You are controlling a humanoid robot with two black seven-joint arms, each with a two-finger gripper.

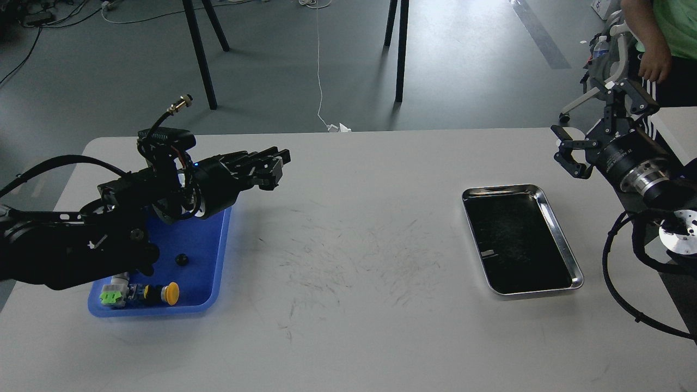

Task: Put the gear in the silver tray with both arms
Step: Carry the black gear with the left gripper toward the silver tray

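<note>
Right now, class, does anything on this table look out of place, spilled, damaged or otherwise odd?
Nothing is spilled or broken. The white table carries a patch of dark scuff marks at its middle, between the blue tray and the empty silver tray. That worn patch is the only thing that stands out.

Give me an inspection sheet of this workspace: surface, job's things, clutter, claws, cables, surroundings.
Surface: white table, scuffed with dark marks at its middle.
Job's things: silver tray on the right, nothing in it; blue tray on the left, holding a yellow-capped push button and a small black round part.
Clutter: nothing seen outside the trays.
Claws: left claw beyond the blue tray's far right corner, fingers close together, contents cannot be told; right claw open, empty, beyond the silver tray.
Cables: black loops on both arms; white cord on the floor.
Surroundings: grey floor, black stand legs, person at far right.
</note>
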